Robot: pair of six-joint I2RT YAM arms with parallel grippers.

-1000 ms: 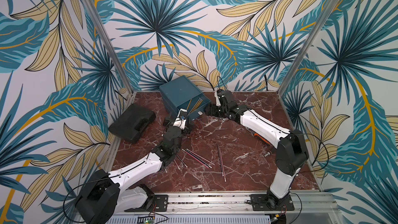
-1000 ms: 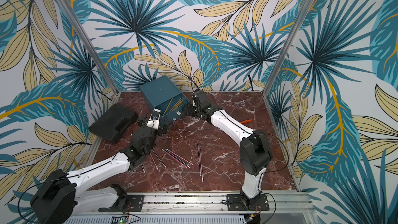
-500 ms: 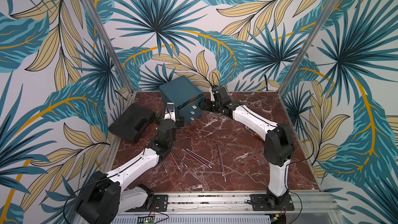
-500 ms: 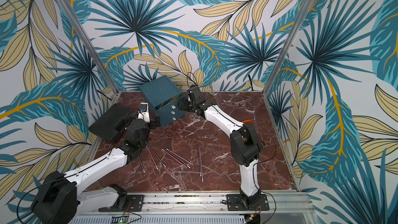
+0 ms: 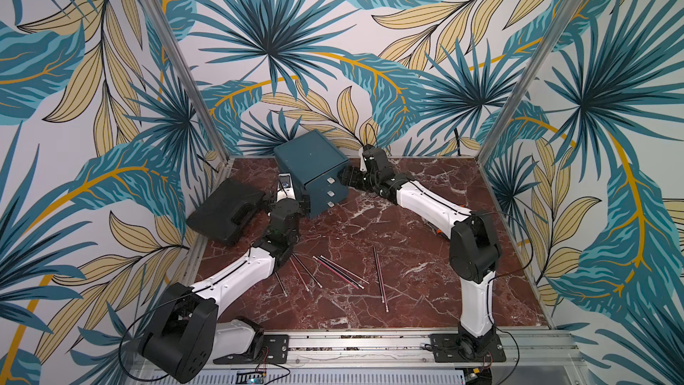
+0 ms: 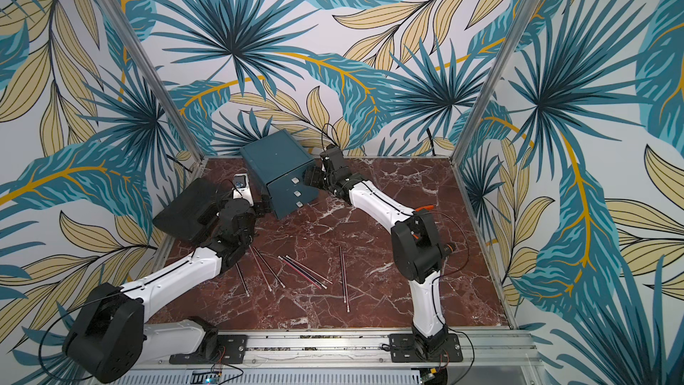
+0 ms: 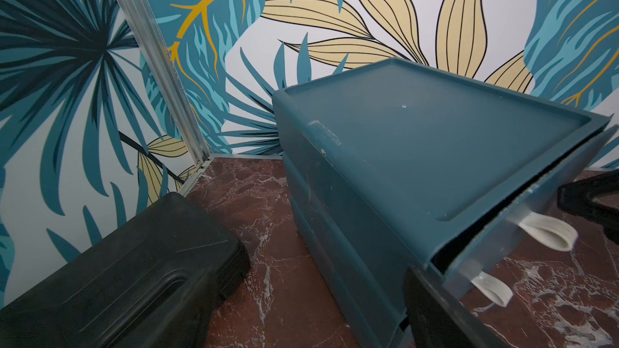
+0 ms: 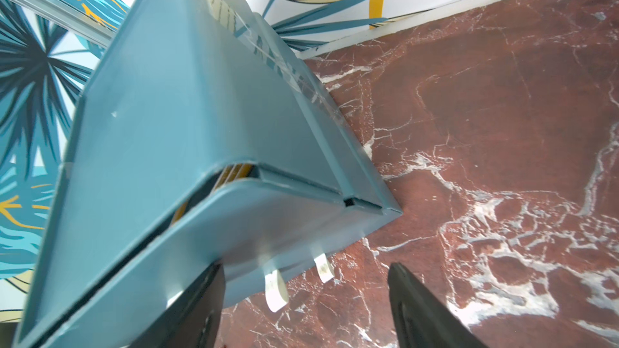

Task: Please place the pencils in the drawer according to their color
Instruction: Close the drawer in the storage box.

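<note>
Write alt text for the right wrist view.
Close view of a teal chest whose top drawer is open a crack, with yellow pencils showing in the gap. The right gripper is open at the drawer fronts, near two white pull tabs, over a red marble table.

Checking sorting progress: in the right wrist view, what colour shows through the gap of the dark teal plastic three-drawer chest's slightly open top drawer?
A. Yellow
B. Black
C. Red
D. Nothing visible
A: yellow pencils show in the slit at the top of the dark teal three-drawer chest.

Top views overhead, wrists near drawer (image 7: pixel 402 162)
</note>
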